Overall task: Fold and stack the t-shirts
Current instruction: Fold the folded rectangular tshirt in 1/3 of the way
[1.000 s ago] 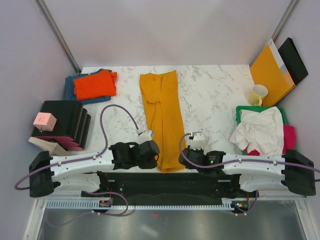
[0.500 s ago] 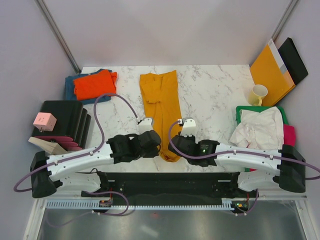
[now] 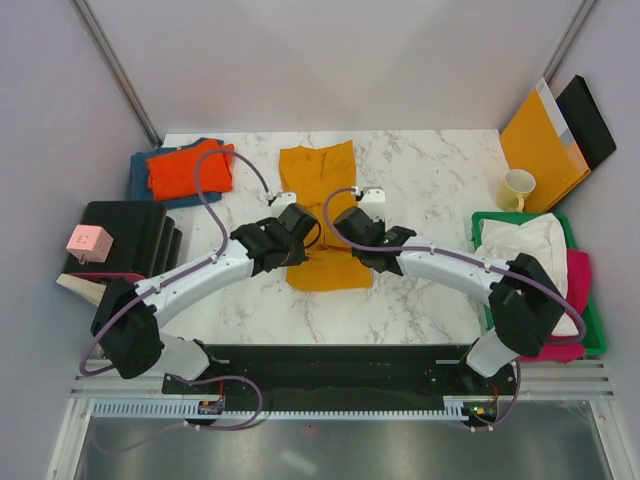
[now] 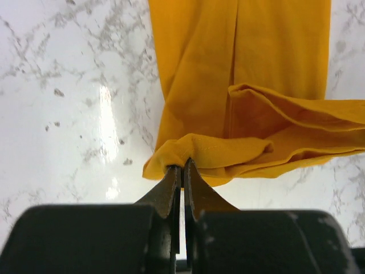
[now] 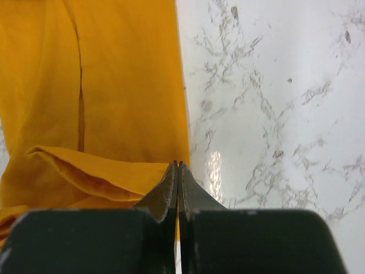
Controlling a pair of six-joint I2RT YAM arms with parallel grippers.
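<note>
A mustard-yellow t-shirt (image 3: 320, 175) lies lengthwise at the table's middle, its near end lifted and doubled back over the rest. My left gripper (image 3: 300, 228) is shut on the shirt's bunched left corner (image 4: 182, 162). My right gripper (image 3: 348, 228) is shut on the right edge (image 5: 178, 166) of the same hem. The raised layer sags between the two grippers, above the flat cloth (image 5: 125, 85). An orange t-shirt (image 3: 188, 168) sits folded on a teal-blue one (image 3: 140, 178) at the back left. A crumpled white t-shirt (image 3: 525, 255) and a magenta one (image 3: 578, 275) lie in a green bin (image 3: 478, 222) at the right.
A yellow mug (image 3: 516, 188) stands behind the bin. An orange-brown envelope (image 3: 540, 145) and a black folder (image 3: 590, 120) lean against the back right wall. A black rack (image 3: 130, 245) with a pink box (image 3: 88, 242) on it sits at the left edge.
Both arms have reached from the near edge toward the table's middle, carrying the yellow shirt's near hem over itself. The shirt's visible length is now much shorter.
</note>
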